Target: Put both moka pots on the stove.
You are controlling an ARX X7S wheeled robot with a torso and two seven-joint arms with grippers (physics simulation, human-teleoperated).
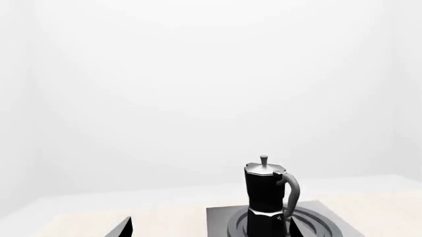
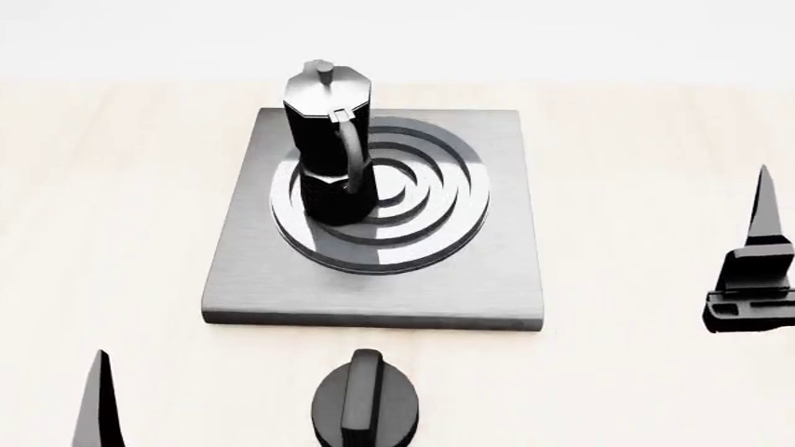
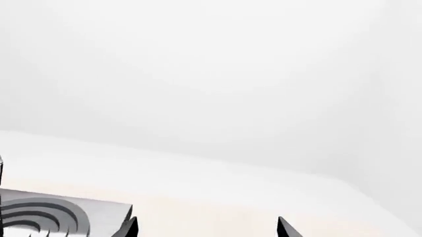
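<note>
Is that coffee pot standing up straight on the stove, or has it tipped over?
Upright. The coffee pot stands with its base on the ring burner of the stove, lid and knob on top, in both head and left wrist views.

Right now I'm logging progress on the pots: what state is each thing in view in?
Moka pot: upright on the stove's ring burner, lid shut, nothing gripping it; only this one pot shows.
Stove: flat on the table, one pot on it.
Dial knob: on the table near the stove's front edge, untouched.
Left gripper: open, holding nothing.
Right gripper: open, holding nothing.
</note>
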